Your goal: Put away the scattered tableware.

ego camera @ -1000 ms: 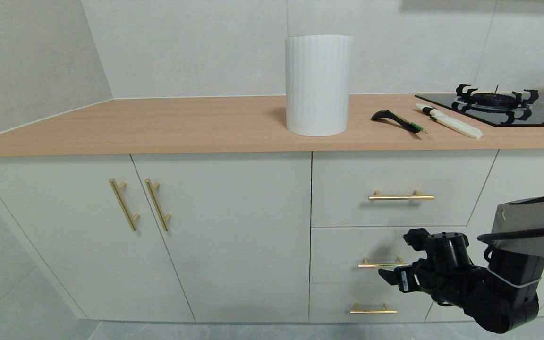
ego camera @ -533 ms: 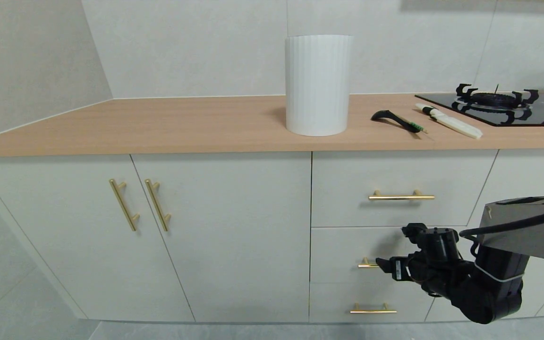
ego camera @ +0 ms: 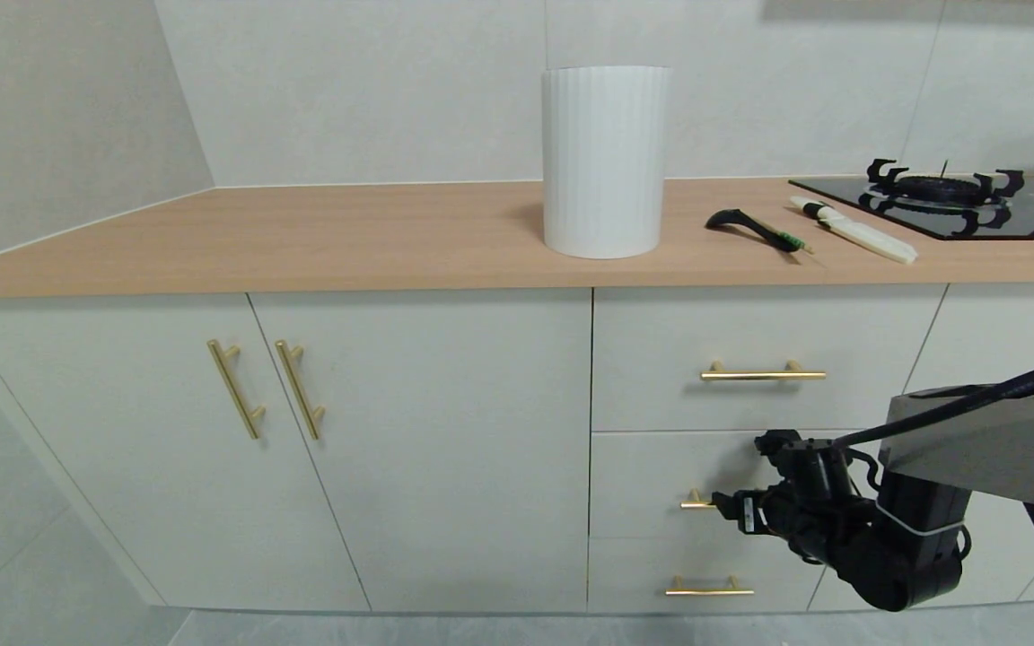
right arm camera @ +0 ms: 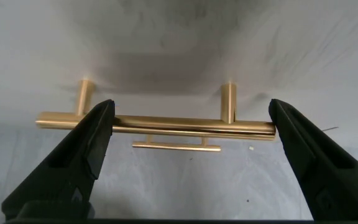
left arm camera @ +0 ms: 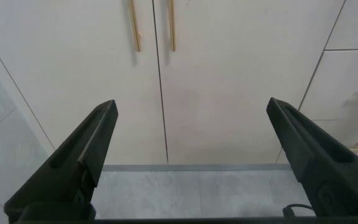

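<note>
A black spoon with a green handle (ego camera: 755, 228) and a white knife (ego camera: 854, 231) lie on the wooden counter (ego camera: 346, 238), right of a tall white ribbed container (ego camera: 604, 161). My right gripper (ego camera: 737, 502) is low in front of the drawers, open, its fingers (right arm camera: 73, 162) spread in front of the middle drawer's gold handle (right arm camera: 157, 126). I cannot tell whether they touch it. The gripper covers the right part of that handle (ego camera: 696, 503) in the head view. My left gripper (left arm camera: 191, 104) is open and holds nothing, facing the cupboard doors (left arm camera: 229, 74) near the floor.
A gas hob (ego camera: 957, 202) sits at the counter's right end. The top drawer handle (ego camera: 762, 373) and the bottom drawer handle (ego camera: 708, 589) are free. Two cupboard doors with gold handles (ego camera: 266, 388) stand shut on the left. Grey floor (left arm camera: 185, 193) lies below.
My right arm has moved left and toward the drawer fronts. Its gripper now hides most of the middle drawer handle. The tableware has not moved.
</note>
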`<state>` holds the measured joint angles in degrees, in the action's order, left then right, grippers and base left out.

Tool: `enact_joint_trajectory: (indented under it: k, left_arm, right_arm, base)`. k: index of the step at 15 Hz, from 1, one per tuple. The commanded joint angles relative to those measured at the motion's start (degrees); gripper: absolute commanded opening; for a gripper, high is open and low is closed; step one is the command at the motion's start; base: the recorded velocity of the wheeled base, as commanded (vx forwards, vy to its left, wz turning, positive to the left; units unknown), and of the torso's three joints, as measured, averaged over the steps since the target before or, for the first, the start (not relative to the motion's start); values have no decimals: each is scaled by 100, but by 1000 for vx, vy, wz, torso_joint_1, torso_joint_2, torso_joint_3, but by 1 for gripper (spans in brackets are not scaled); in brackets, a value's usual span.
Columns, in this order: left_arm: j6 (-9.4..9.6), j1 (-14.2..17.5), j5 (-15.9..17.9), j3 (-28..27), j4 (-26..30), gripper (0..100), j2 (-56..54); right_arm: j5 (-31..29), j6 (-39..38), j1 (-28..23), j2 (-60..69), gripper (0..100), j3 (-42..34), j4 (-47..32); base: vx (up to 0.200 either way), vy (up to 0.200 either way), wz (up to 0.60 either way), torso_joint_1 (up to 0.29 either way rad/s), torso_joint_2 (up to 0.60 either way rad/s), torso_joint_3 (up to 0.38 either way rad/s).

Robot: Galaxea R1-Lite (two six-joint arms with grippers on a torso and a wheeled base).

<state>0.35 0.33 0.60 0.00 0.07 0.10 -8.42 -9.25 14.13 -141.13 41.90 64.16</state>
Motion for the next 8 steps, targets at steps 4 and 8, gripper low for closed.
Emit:
enact_joint_trajectory:
  k: [4,8]
  left_arm:
    - [0,2,2,0,1,100,-1]
    - [9,2,2,0,1,100,-1]
  right_arm:
    - [-10,46,2,-143,100,-94,-26]
    - [-10,55,2,-152,100,-103,-26]
  base:
    - [0,0,0,0,0,0]
    - [0,0,0,0,0,0]
